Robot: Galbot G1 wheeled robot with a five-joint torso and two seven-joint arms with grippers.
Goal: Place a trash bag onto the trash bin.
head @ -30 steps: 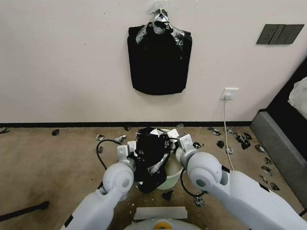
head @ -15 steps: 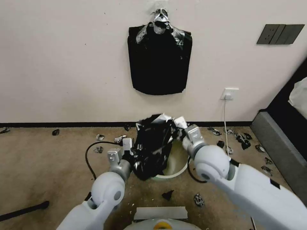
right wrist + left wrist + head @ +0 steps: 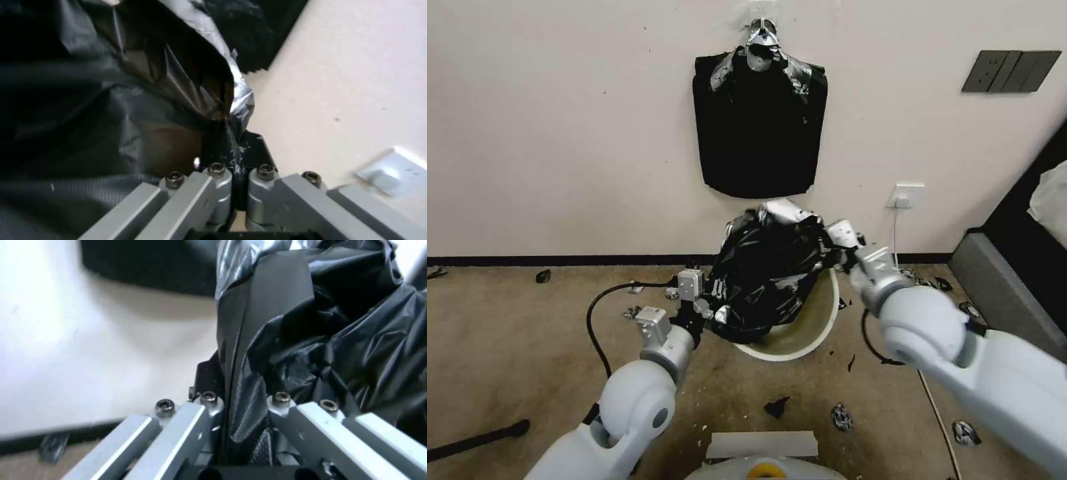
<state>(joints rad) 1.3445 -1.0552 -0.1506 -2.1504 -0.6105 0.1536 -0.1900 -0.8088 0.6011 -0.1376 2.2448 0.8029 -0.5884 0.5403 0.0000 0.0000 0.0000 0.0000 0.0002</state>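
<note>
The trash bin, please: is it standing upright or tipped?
Tipped: the trash bin leans with its mouth toward the robot, the trash bag draped over its far rim.

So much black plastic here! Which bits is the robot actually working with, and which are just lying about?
In the job:
- trash bag, stretched between the two pincers
- trash bin, tilted under the bag
- left pincer, shut on the bag
- right pincer, shut on the bag

Lying about:
- bundle of black bags hanging on the wall
- torn black scraps on the floor
- wall socket and cable
</note>
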